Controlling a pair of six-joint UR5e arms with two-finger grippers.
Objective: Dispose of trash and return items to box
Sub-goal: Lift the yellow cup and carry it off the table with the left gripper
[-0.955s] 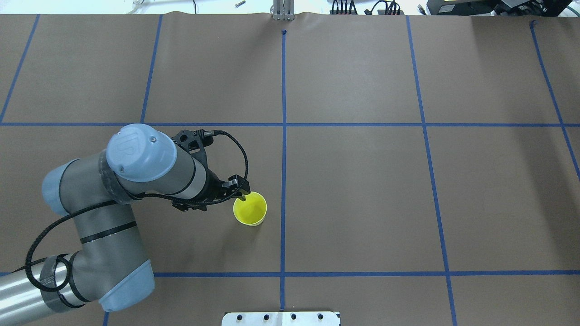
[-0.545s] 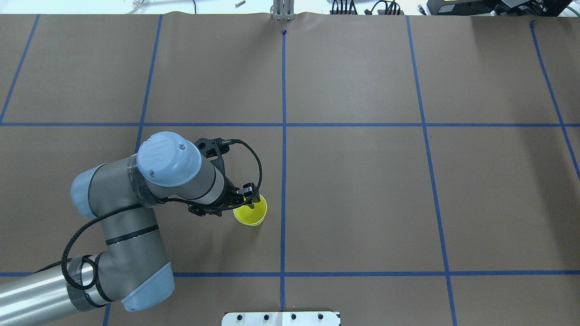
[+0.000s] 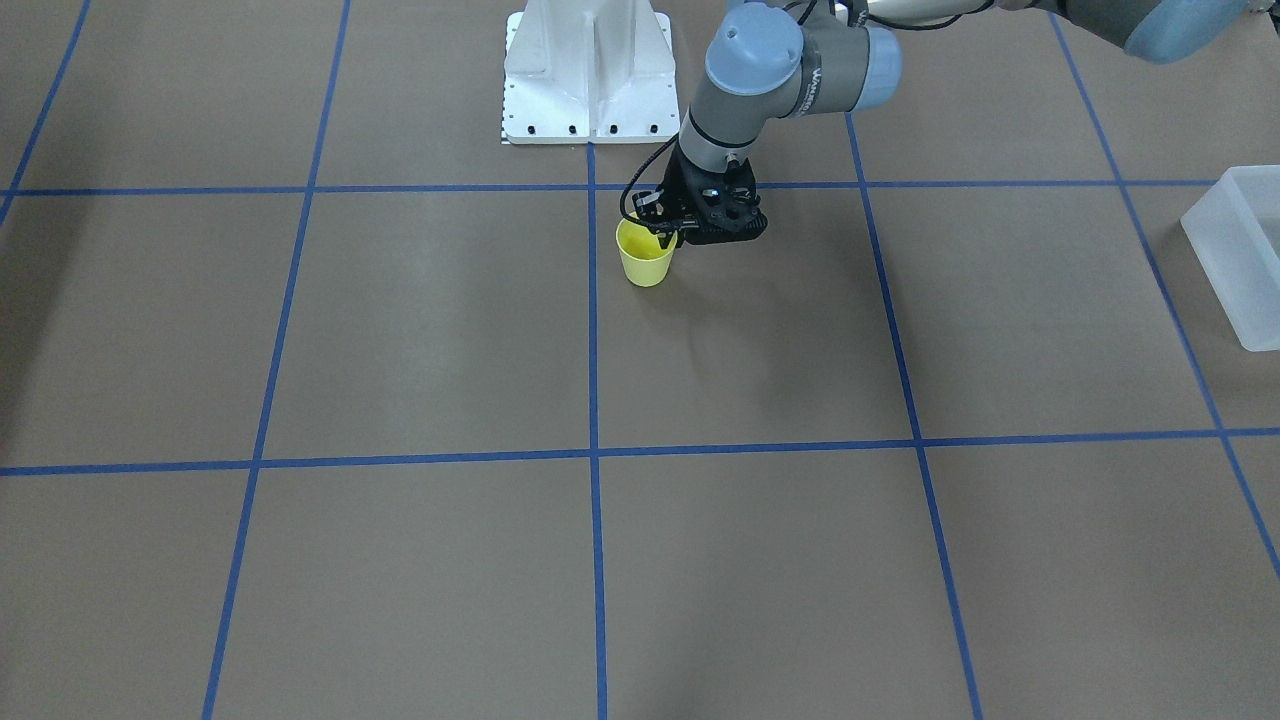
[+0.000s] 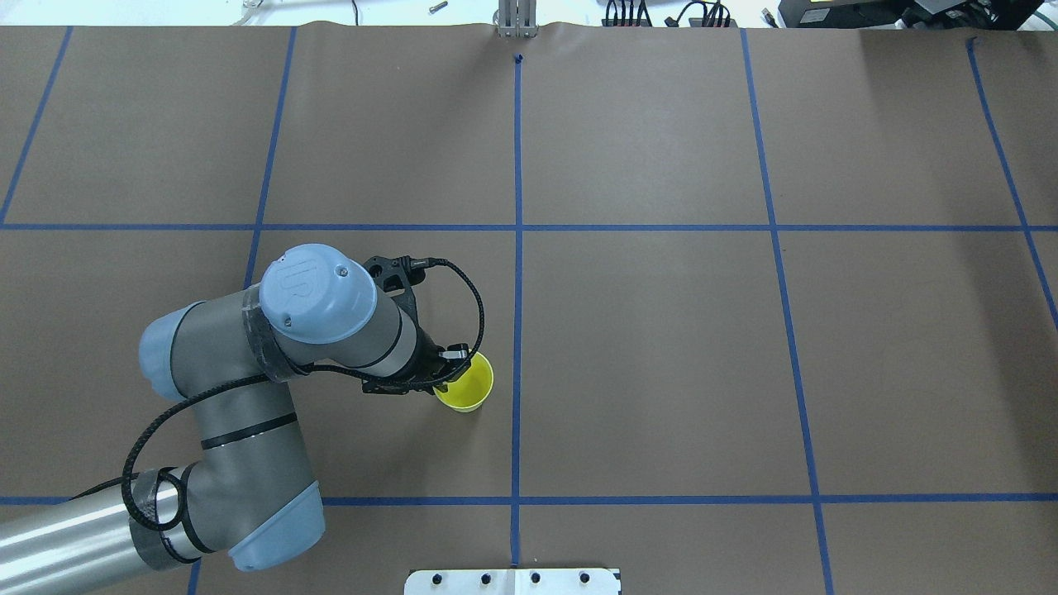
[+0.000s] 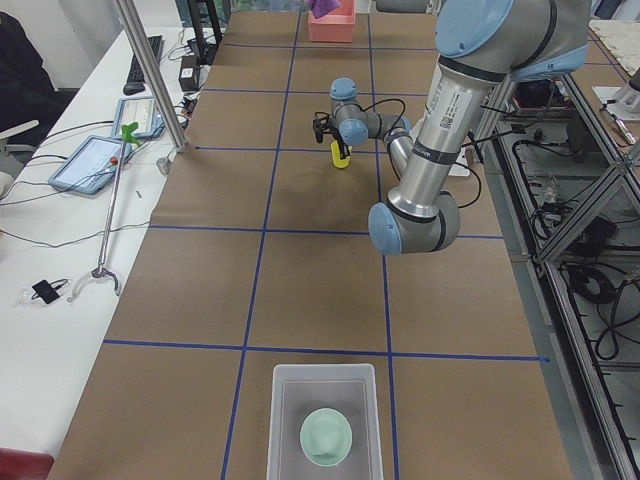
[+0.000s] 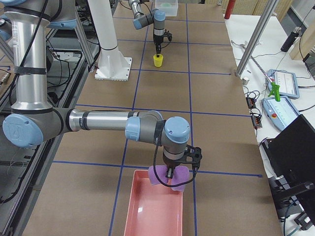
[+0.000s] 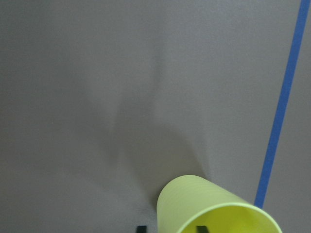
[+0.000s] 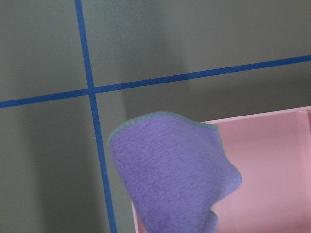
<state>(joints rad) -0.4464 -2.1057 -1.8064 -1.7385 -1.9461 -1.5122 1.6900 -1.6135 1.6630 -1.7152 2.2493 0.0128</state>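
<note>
A yellow cup (image 4: 469, 390) stands near the table's middle; it also shows in the front view (image 3: 645, 262) and the left wrist view (image 7: 209, 208). My left gripper (image 4: 455, 364) is down at its rim, closing, with one finger inside the cup and one outside its wall. The frosted box (image 5: 276, 420) sits at the table's left end with the mint-green bowl (image 5: 326, 437) inside it. My right gripper (image 6: 170, 169) is over the far end of a pink tray (image 6: 152, 206), with a purple cloth (image 8: 170, 174) hanging under it. It is shut on the cloth.
The white robot pedestal (image 3: 588, 70) stands at the table's robot side. The box's corner (image 3: 1240, 255) shows at the right edge of the front view. A metal post (image 5: 150, 80) and tablets stand along the operators' side.
My left arm has lowered its gripper onto the cup's rim. The cup has shifted slightly to the right.
</note>
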